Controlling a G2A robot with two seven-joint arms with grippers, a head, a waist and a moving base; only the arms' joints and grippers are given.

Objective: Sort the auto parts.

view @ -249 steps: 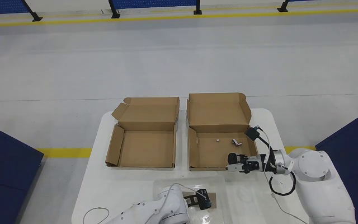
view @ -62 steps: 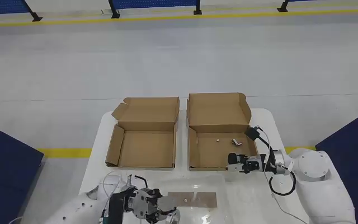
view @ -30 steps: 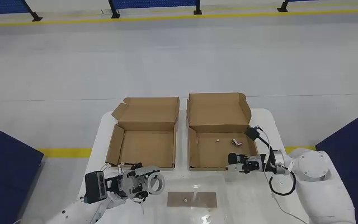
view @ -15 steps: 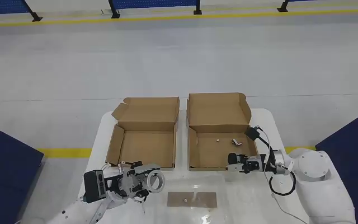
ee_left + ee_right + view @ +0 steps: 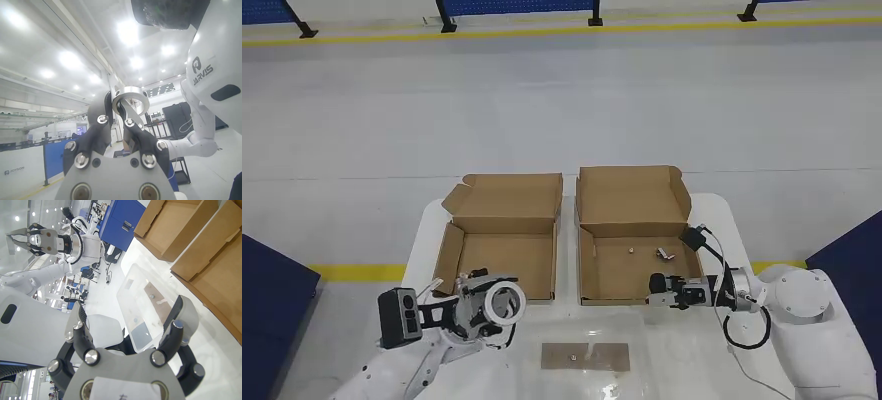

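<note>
Metal ring [image 5: 132, 91] in left tool [image 5: 114, 108], small parts [image 5: 663, 252] indistinct

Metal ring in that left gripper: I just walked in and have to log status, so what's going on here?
The robot is sorting auto parts. Its left gripper is shut on a metal ring, pinching its wall and holding it in the air by the front edge of the left cardboard box. The right gripper is open and empty at the front right corner of the right cardboard box, which holds small parts. A clear tray sits nearer the robot.
</note>
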